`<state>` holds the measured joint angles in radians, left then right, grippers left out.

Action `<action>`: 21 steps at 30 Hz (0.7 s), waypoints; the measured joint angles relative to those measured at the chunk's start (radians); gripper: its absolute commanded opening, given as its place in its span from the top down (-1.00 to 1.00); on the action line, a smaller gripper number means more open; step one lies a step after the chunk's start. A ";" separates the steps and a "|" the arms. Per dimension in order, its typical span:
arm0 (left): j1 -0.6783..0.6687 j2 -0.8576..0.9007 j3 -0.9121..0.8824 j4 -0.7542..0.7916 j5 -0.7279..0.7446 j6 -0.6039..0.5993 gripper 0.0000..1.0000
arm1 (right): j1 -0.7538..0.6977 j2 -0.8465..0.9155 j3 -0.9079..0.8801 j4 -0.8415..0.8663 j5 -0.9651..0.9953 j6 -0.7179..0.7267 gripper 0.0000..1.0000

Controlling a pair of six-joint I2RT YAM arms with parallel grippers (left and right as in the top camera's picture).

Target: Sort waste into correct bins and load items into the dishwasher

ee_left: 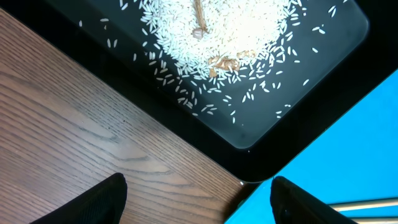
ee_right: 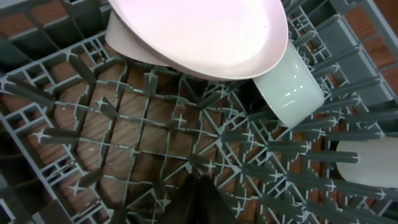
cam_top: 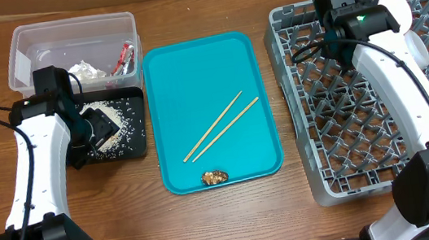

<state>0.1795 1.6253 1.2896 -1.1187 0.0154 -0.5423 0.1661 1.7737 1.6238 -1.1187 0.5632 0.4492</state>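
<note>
Two thin wooden chopsticks (cam_top: 223, 125) lie side by side on the flat teal tray (cam_top: 171, 101), a small brown food scrap (cam_top: 214, 176) nearby. Loose white rice grains (ee_left: 230, 25) heap in the shallow black rectangular tray (ee_left: 323, 74) under the open, empty left gripper (ee_left: 199, 202). The right gripper (ee_right: 202, 199), closed on nothing, hangs over the grey plastic dish rack (ee_right: 143, 124) holding a round white plate (ee_right: 199, 31).

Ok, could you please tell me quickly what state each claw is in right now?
Left claw: open, holding nothing.
Right claw: closed, nothing visibly held.
</note>
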 measured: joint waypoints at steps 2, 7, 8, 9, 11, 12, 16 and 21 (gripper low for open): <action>0.000 0.000 0.000 0.000 0.000 0.000 -0.53 | -0.003 0.000 0.000 0.003 -0.020 0.013 0.75; 0.000 0.000 0.000 0.000 0.000 0.000 -0.52 | -0.051 0.000 0.000 0.057 -0.170 0.031 0.17; 0.000 0.000 0.000 0.000 0.000 0.000 -0.52 | -0.070 0.000 0.001 0.071 -0.211 0.033 0.07; 0.000 0.000 0.000 0.000 0.000 0.000 -0.52 | -0.099 0.000 0.002 0.090 -0.274 0.037 -0.02; 0.000 0.000 0.000 0.000 0.000 0.000 -0.52 | -0.152 0.000 0.008 0.122 -0.381 0.040 -0.25; 0.000 0.000 0.000 0.000 0.000 0.000 -0.52 | -0.182 0.000 0.012 0.141 -0.441 0.043 -0.37; 0.000 0.000 0.000 0.003 0.000 0.000 -0.52 | -0.319 0.000 0.023 0.232 -0.709 0.089 -0.45; 0.000 0.000 0.000 0.014 0.000 0.000 -0.52 | -0.458 0.000 0.026 0.247 -0.912 0.219 -0.58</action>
<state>0.1791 1.6253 1.2896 -1.1046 0.0154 -0.5419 -0.2916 1.7737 1.6493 -0.8715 -0.3492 0.6685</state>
